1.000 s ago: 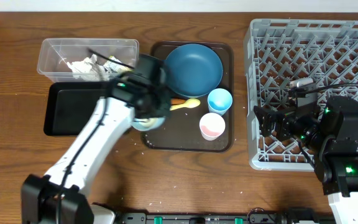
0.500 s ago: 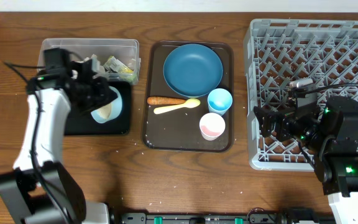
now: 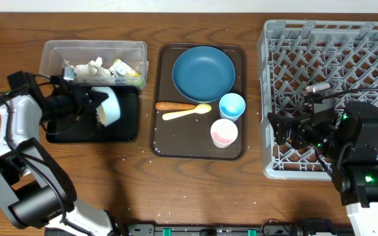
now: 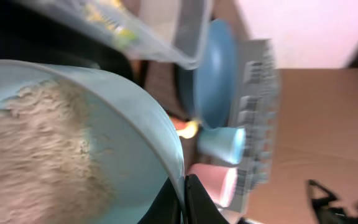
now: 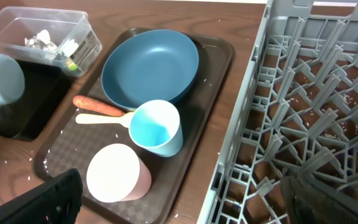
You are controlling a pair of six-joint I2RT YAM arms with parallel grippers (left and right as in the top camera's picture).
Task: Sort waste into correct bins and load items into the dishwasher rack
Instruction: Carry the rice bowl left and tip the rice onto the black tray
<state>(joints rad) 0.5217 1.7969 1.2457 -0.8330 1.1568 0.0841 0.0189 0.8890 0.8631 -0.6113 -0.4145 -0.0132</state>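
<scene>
My left gripper [image 3: 92, 101] is shut on the rim of the pale blue bowl [image 3: 112, 105], which is tipped on its side over the shallow black tray [image 3: 125, 128]. In the left wrist view the two fingers [image 4: 194, 200] pinch the bowl's wall [image 4: 126, 134], and rice [image 4: 33, 152] clings inside. The clear tub [image 3: 51, 56] holds crumpled paper [image 3: 87, 69] and a yellow-green packet [image 3: 119, 67]. On the brown serving tray [image 3: 176, 143] lie the dark blue plate [image 3: 203, 72], the carrot [image 3: 174, 105], the light blue cup [image 3: 231, 105] and the pink cup [image 3: 224, 132]. My right gripper [image 3: 282, 128] stands open at the grey rack's [image 3: 333, 59] left edge.
A pale yellow spoon [image 3: 188, 113] lies beside the carrot on the serving tray. The right wrist view shows the pink cup [image 5: 118, 173] and blue cup [image 5: 157, 129] just left of the rack wall [image 5: 241, 118]. Stray rice grains dot the wooden table [image 3: 195, 190].
My left arm carried the bowl from the serving tray leftward to the black tray and turned it onto its side. The right arm has not moved.
</scene>
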